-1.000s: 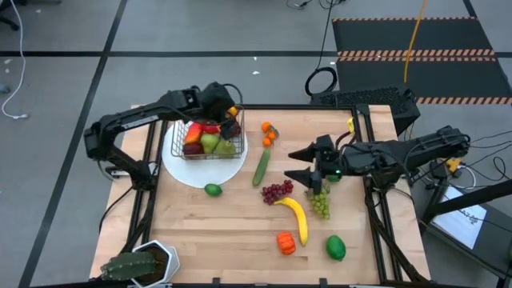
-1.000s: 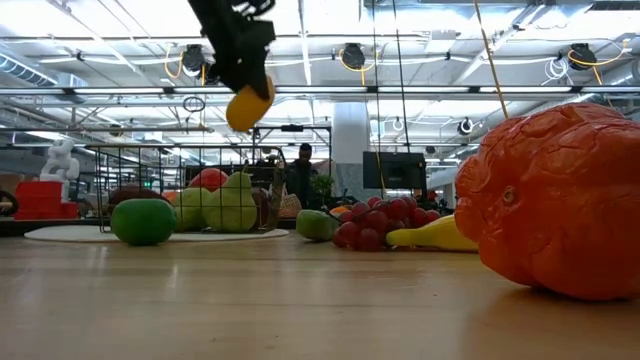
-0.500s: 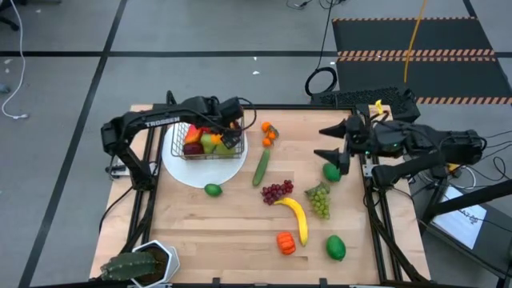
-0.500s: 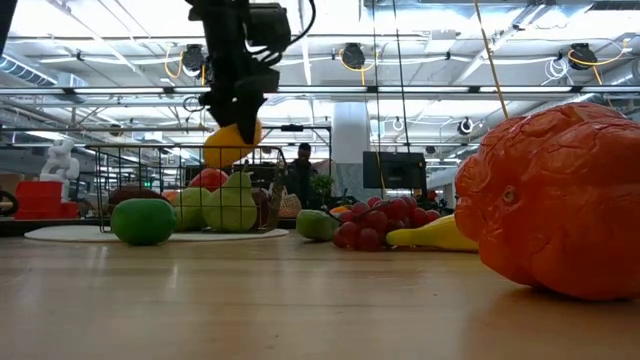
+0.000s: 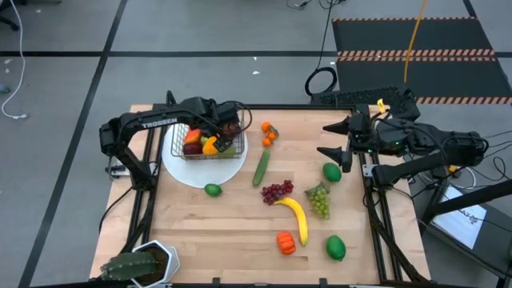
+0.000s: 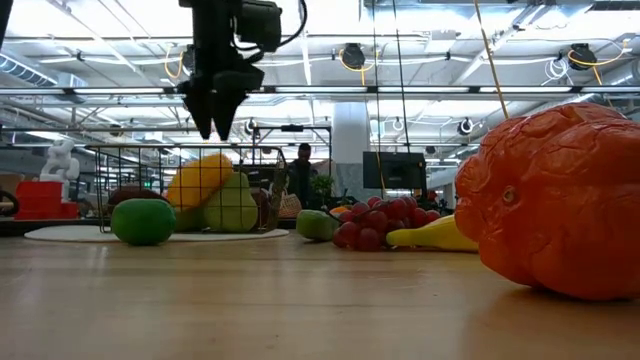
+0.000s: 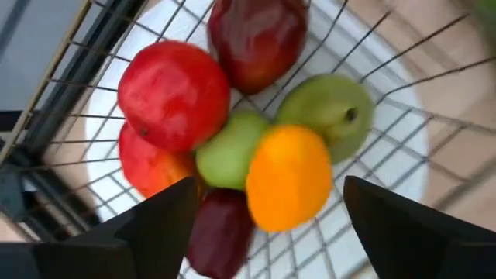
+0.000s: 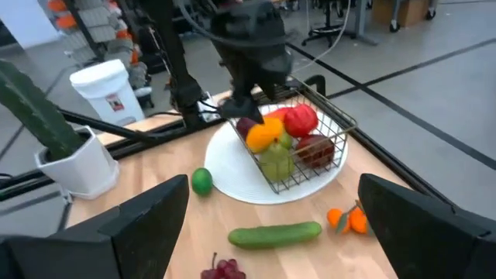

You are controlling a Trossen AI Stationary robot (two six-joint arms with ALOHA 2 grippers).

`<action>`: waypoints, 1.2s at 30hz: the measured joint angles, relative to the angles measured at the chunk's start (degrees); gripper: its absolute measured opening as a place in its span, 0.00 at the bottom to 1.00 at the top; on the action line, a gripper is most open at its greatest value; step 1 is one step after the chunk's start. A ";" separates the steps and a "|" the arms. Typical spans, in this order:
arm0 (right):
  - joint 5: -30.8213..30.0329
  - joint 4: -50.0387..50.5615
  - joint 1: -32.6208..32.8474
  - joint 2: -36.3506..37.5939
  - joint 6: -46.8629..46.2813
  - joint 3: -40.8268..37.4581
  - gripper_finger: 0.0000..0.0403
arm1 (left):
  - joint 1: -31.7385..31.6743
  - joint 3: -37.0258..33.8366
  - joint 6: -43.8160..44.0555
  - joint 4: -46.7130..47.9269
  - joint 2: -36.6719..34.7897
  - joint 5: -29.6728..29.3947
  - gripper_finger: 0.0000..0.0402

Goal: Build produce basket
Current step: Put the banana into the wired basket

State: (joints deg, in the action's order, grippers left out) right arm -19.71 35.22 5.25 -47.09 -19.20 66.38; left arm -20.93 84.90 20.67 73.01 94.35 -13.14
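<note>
The wire basket (image 5: 210, 141) stands on a round white plate (image 5: 204, 172) at the table's far left. It holds red apples, a green pear and a yellow-orange mango (image 7: 288, 178), which lies on top of the other fruit (image 6: 198, 180). My left gripper (image 6: 213, 115) hangs just above the basket, pointing down. It is open, its fingers on either side of the mango in its wrist view and clear of it. My right gripper (image 5: 326, 140) stands open and raised at the table's right side, with nothing between its fingers (image 8: 273, 186).
Loose on the table lie a cucumber (image 5: 261, 166), a lime (image 5: 212, 190), small oranges (image 5: 268, 132), purple grapes (image 5: 276, 190), green grapes (image 5: 319, 200), a banana (image 5: 296, 216), an orange pepper (image 5: 286, 242) and two green fruits (image 5: 331, 171) (image 5: 335, 246). A potted plant (image 5: 140, 264) stands at the near left corner.
My left gripper has sunk toward the basket, tipped to point more steeply down and let go of the mango. The mango has dropped from between the fingers onto the fruit in the basket. My right gripper has drawn back from the green grapes toward the table's right edge.
</note>
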 joint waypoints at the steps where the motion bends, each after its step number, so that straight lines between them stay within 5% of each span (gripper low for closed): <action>1: -0.37 -0.20 -0.35 -0.20 -0.36 -0.69 0.93 | -0.01 0.75 0.89 0.62 -0.41 1.23 0.78; 9: -2.59 -5.43 -3.63 -2.13 -30.36 -7.73 0.93 | 1.46 3.81 6.52 0.63 -7.22 6.73 0.61; 16: 0.47 -9.80 -3.63 -2.70 -53.33 -13.79 0.93 | 0.91 3.83 2.06 -4.96 -13.79 7.25 0.50; 25: 3.25 -13.10 -0.56 -6.07 -62.60 -14.57 0.93 | 0.42 3.83 -4.22 -6.17 -19.60 14.88 0.42; 36: 3.57 -22.48 3.16 -13.23 -64.24 -12.92 0.91 | 1.18 3.83 -6.40 -9.53 -21.41 15.73 0.40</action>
State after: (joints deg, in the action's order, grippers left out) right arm -16.14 12.74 8.41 -60.32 -83.44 53.46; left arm -19.75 88.73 14.28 63.48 72.95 2.59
